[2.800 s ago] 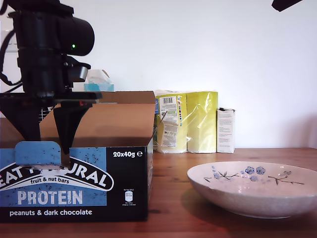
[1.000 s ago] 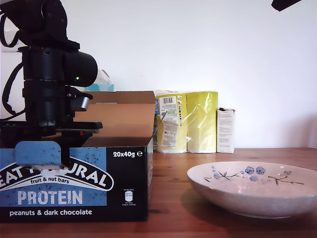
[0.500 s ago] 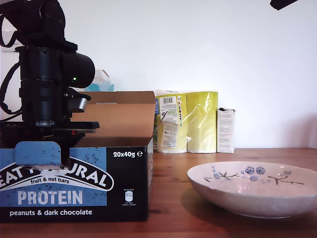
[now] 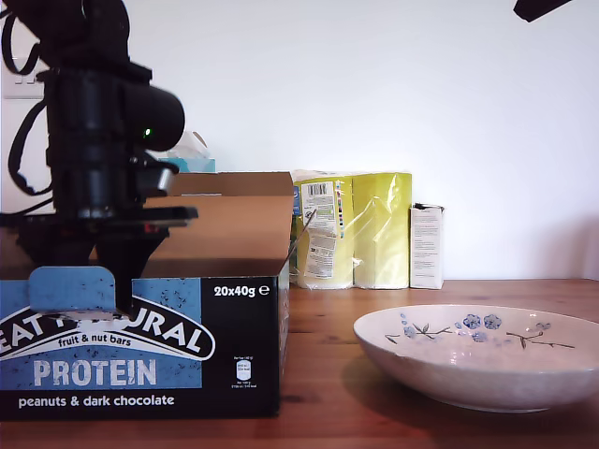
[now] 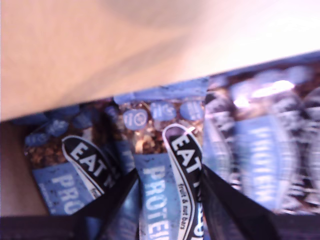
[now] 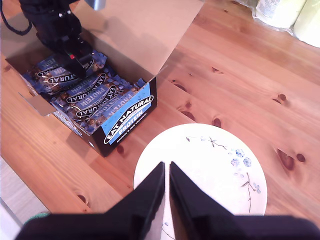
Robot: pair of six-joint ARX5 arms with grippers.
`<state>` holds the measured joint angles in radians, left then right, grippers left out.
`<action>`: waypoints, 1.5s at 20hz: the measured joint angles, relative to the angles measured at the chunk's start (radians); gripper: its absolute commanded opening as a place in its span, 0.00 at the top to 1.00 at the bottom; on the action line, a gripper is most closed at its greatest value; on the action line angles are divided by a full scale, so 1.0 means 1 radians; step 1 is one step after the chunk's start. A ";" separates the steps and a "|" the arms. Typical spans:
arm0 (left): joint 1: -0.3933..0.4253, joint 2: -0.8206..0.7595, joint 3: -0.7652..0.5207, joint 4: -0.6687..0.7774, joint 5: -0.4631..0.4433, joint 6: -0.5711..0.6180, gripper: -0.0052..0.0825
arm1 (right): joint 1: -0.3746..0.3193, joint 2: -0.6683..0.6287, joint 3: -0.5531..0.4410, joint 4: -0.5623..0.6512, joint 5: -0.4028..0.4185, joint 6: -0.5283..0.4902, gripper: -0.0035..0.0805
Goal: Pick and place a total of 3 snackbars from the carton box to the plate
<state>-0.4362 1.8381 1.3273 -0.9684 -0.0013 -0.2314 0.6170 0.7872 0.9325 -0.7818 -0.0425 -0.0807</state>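
First wrist view: my first gripper (image 5: pixel 167 200) has its jaws straddling a snackbar (image 5: pixel 162 195) lengthwise; my second gripper (image 6: pixel 166 187) is closed.

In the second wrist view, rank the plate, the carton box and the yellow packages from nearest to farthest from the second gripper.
1. The plate: directly beneath my second gripper, whose fingers hover over its rim.
2. The carton box: beside the plate on the wooden table, with my first gripper inside it.
3. The yellow packages: at the table's far edge.
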 measured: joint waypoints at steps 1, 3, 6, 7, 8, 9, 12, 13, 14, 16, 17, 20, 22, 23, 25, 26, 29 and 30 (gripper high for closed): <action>-0.006 -0.021 0.000 -0.003 0.000 0.000 0.74 | 0.000 -0.005 0.000 0.000 0.000 0.000 0.97; -0.023 -0.100 0.000 -0.004 0.007 0.000 0.74 | 0.000 -0.029 0.000 -0.001 0.002 0.000 0.97; -0.057 -0.259 0.004 0.022 0.038 0.000 0.74 | 0.000 -0.092 0.000 -0.027 0.027 0.001 0.97; -0.074 -0.303 0.006 0.056 0.054 0.000 0.74 | 0.000 -0.116 0.000 -0.044 0.028 0.002 0.97; -0.096 -0.332 0.010 0.100 0.075 0.000 0.74 | 0.000 -0.142 0.000 -0.065 0.032 0.005 0.97; -0.124 -0.350 0.013 0.156 0.095 0.000 0.74 | 0.000 -0.166 0.001 -0.088 0.042 0.013 0.97; -0.237 -0.349 0.018 0.341 0.132 0.000 0.74 | 0.000 -0.261 0.001 -0.152 0.082 0.048 0.97; -0.282 -0.341 0.018 0.404 0.135 0.001 0.74 | 0.000 -0.304 0.001 -0.172 0.102 0.062 0.97; -0.321 -0.331 0.018 0.468 0.135 0.000 0.74 | 0.000 -0.344 0.002 -0.192 0.122 0.079 0.97; -0.388 -0.304 0.018 0.591 0.136 0.000 0.74 | 0.000 -0.415 0.008 -0.255 0.152 0.108 0.97; -0.420 -0.282 0.018 0.656 0.137 0.000 0.74 | 0.000 -0.442 0.010 -0.290 0.168 0.119 0.97; -0.496 -0.183 0.019 0.820 0.140 0.000 0.74 | 0.000 -0.471 0.010 -0.367 0.201 0.133 0.97; -0.529 -0.101 0.019 0.895 0.140 0.000 0.74 | 0.000 -0.470 0.010 -0.385 0.207 0.133 0.97; -0.542 -0.060 0.019 0.921 0.139 0.002 0.74 | 0.000 -0.470 0.010 -0.387 0.207 0.133 0.97; -0.561 0.018 0.019 0.951 0.137 0.011 0.74 | 0.000 -0.470 0.010 -0.387 0.207 0.133 0.97; -0.568 0.057 0.019 0.962 0.134 0.014 0.74 | 0.000 -0.470 0.010 -0.387 0.208 0.133 0.97; -0.579 0.150 0.019 0.972 0.131 0.022 0.74 | 0.000 -0.470 0.010 -0.387 0.208 0.133 0.97; -0.579 0.169 0.019 0.969 0.132 0.023 0.74 | 0.000 -0.470 0.010 -0.387 0.208 0.133 0.97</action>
<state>-1.0153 2.0075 1.3464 0.0006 0.1303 -0.2089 0.6170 0.3168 0.9428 -1.1687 0.1650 0.0525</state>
